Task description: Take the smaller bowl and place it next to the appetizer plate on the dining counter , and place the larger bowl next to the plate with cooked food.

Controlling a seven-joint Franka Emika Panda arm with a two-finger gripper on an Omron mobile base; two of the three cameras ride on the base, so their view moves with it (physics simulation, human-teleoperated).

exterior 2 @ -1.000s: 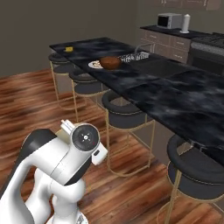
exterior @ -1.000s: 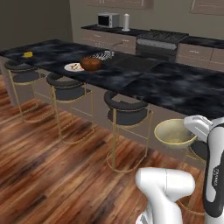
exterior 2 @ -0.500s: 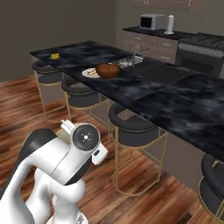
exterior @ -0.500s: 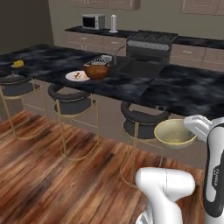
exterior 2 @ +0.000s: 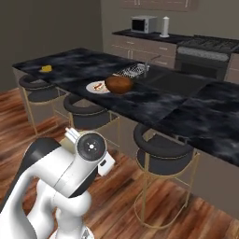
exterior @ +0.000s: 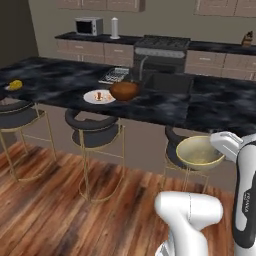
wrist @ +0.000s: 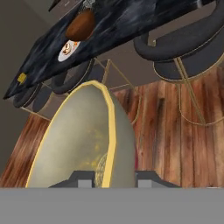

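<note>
- Nearest, the gripper (wrist: 107, 183) pinches the rim of the smaller bowl (exterior: 199, 152), carried in the air over the wooden floor (exterior: 60, 205).
- Farther, stools (exterior: 93, 131) line the dining counter (exterior: 210, 107).
- On it, the larger bowl (exterior: 124, 90) touches the plate with cooked food (exterior: 98, 96).
- Far left sits the appetizer plate (exterior: 14, 86).
- Step in hand: carrying; next, travel left and set down beside that plate.

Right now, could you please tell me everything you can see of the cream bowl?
The cream bowl is round, glossy and pale yellow, with a brighter yellow rim and a dull, faintly speckled inside. It looks ceramic. It is empty, held off the floor at its edge by the gripper, roughly upright, in front of a black stool and below the black marble counter. Nothing else touches it.
</note>
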